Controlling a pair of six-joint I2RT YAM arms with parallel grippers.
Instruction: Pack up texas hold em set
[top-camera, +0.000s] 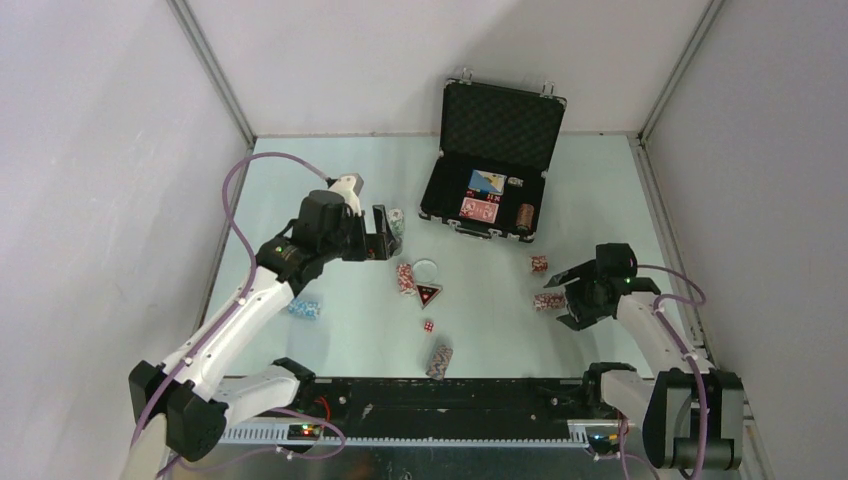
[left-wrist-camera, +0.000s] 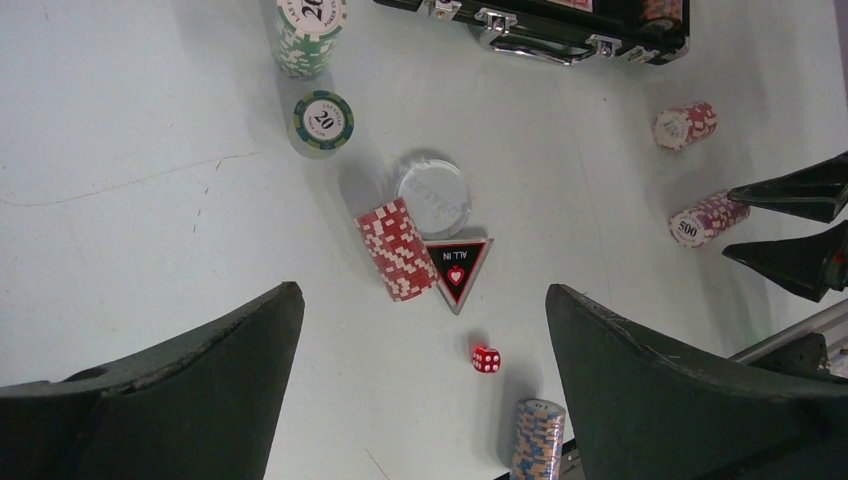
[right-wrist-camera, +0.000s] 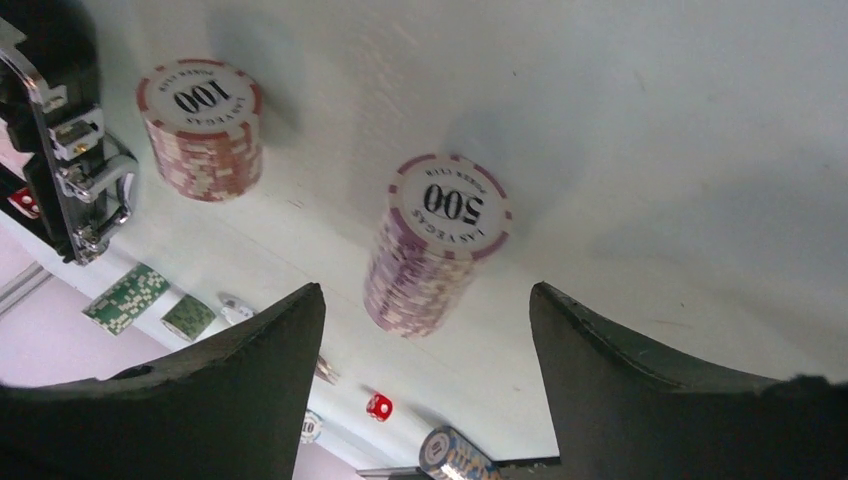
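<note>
Broadly, the pale counter (top-camera: 308, 174) carries the open briefcase (top-camera: 503, 125) well beyond both claws, lid up, with two card decks (top-camera: 482, 208) in its base. The left claw (left-wrist-camera: 420, 292) hangs spread wide with nothing in it. Ahead of its tips lies a red chip stack (left-wrist-camera: 398, 248), with a green 20 stack (left-wrist-camera: 308, 35) farther out and a blue-and-orange stack (left-wrist-camera: 538, 438) nearer in. The right claw (right-wrist-camera: 425, 290) stands open astride the purple 500 stack (right-wrist-camera: 430, 250), which lies on its side with a gap at either finger, ungripped. The 100 stack (right-wrist-camera: 200, 130) lies beyond, toward the briefcase. Just beside the red chip stack sit a clear round token (left-wrist-camera: 433, 195) and the triangular ALL IN token (left-wrist-camera: 458, 270); a red die (left-wrist-camera: 486, 359) lies nearer the left claw.
</note>
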